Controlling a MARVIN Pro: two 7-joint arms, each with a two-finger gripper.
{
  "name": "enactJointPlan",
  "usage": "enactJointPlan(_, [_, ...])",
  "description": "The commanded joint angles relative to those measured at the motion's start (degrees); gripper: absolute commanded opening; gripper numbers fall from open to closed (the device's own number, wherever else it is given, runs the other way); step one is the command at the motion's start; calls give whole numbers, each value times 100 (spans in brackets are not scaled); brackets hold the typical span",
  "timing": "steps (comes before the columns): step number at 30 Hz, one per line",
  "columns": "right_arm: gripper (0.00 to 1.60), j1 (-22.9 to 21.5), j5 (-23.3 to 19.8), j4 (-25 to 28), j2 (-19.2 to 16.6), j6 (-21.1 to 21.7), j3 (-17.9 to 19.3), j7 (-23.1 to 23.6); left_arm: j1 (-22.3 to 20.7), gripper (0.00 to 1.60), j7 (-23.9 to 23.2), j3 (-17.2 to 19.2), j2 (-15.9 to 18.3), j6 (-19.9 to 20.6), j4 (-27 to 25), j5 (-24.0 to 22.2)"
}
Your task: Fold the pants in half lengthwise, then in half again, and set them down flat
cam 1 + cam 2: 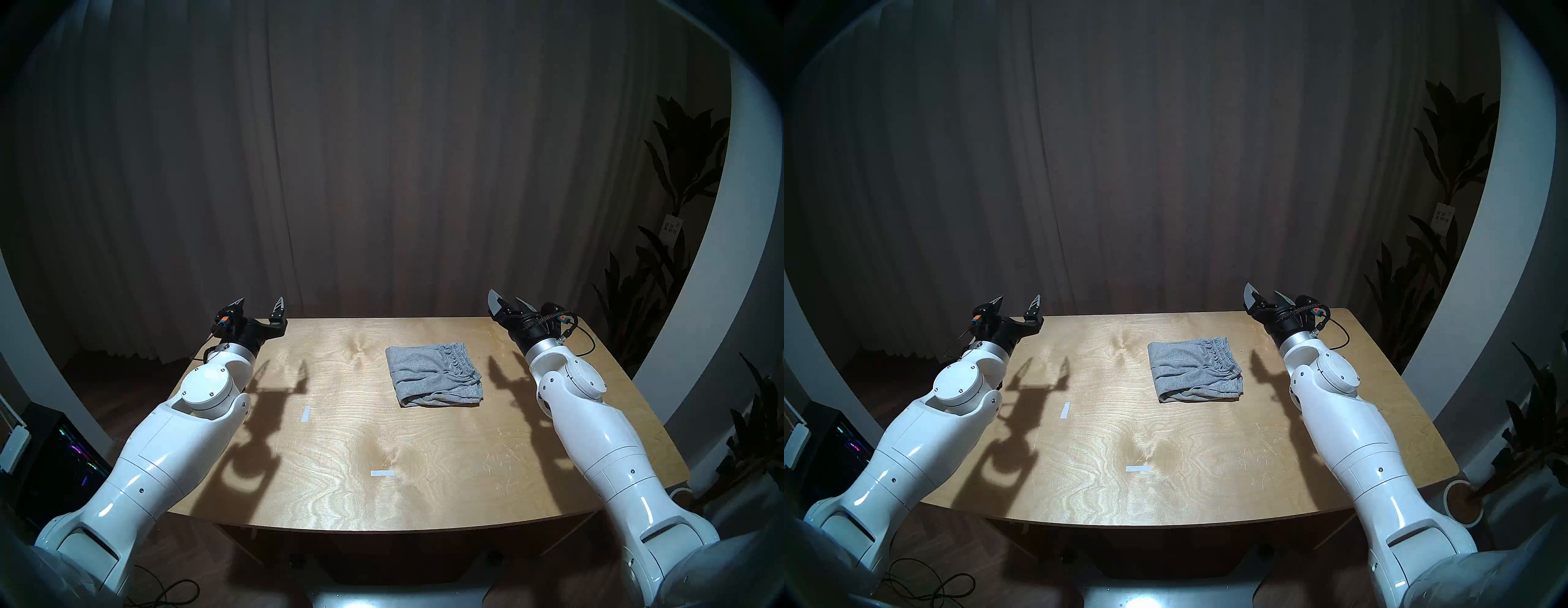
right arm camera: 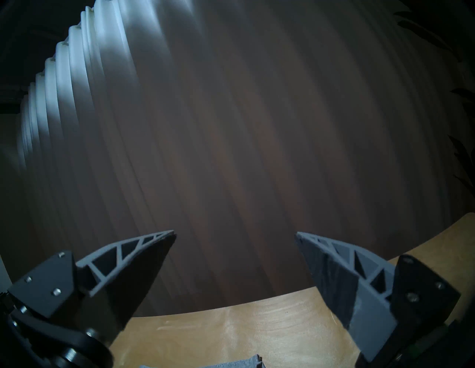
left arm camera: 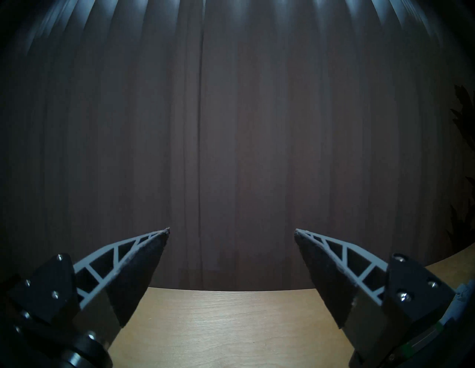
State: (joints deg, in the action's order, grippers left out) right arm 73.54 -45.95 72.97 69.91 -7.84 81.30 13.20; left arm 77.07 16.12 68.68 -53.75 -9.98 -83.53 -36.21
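The left gripper's fingers stood wide apart with nothing between them, and so did those of the right gripper, whose fingers were equally spread and empty. The pants lay folded into a compact grey square on the wooden table, right of centre toward the far side, the gathered waistband along their right edge. Both arms reached forward above the table's left and right edges, grippers raised near the far corners and pointed at the dark curtain. Two white tape strips marked the tabletop.
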Motion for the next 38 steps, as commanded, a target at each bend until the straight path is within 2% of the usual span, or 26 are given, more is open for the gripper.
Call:
enactJointPlan(1, [160,-77,255,-250,354,-702,288,501,21,160,141,21,0,36,-131,46])
enactJointPlan(2, [160,-82,240,-265,334,-837,230,424,42,160,-100,60,67,162,-171,-216])
enactJointPlan(5, [160,-32,180,-114,364,-717,222,154,72,160,-197,64,166,287,-221,-278])
enactJointPlan(7, [160,-27,116,-53,436,-700,249,136,80,160,-194,55,196,310,-229,-247])
enactJointPlan(10, [160,32,146,202,437,-448,228,-88,91,160,-174,61,214,335,-239,-226])
enactJointPlan(17, [160,92,275,314,419,-281,153,-458,90,160,-9,27,152,342,-201,-112])
enactJointPlan(19, [160,156,154,406,423,-50,179,-565,91,160,-2,26,151,343,-202,-107])
enactJointPlan(20, [160,215,-54,503,489,269,247,-745,90,160,-2,25,152,346,-202,-109])
enactJointPlan(38, [160,234,-94,612,487,453,267,-917,88,160,28,12,155,341,-206,-99])
